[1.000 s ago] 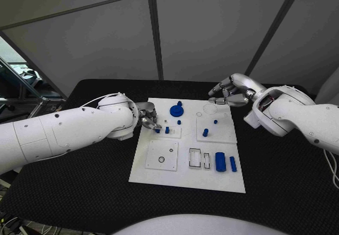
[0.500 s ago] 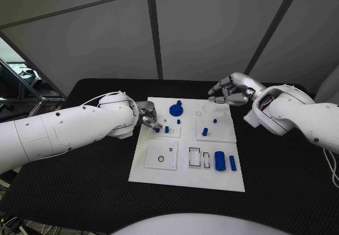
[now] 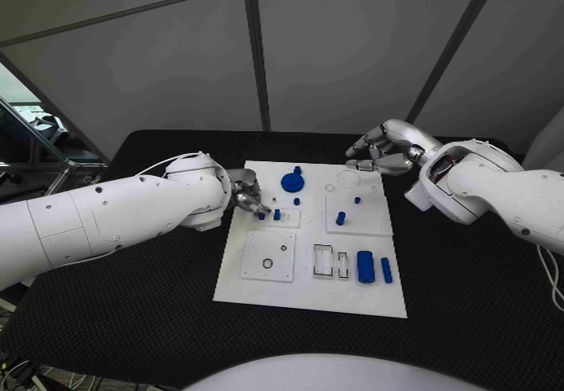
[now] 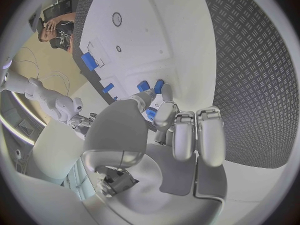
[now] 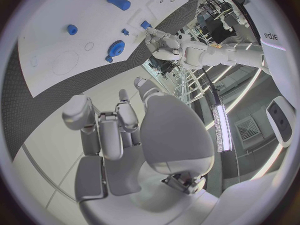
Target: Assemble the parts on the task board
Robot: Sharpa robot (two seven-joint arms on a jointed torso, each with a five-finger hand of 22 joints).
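Observation:
The white task board [image 3: 268, 287] lies mid-table. My left hand [image 3: 246, 198] is low over the board's left side with its fingertips near a small blue peg [image 3: 261, 216]; the same peg [image 4: 150, 114] appears beyond the fingers [image 4: 164, 110] in the left wrist view. Another peg [image 3: 276, 214] stands just beside it in a small oblong plate. A blue gear-like disc [image 3: 293, 182] sits at the back. A peg [image 3: 340, 218] stands on the right-hand plate. My right hand [image 3: 382, 155] hovers above the board's back right corner, fingers curled in, holding nothing.
A thick blue cylinder [image 3: 366, 266] and a slimmer one [image 3: 387, 270] lie at the board's front right beside two rectangular slots [image 3: 324, 261]. A square plate with a hole [image 3: 269, 259] sits at the front left. Black matting [image 3: 141, 309] surrounds the board.

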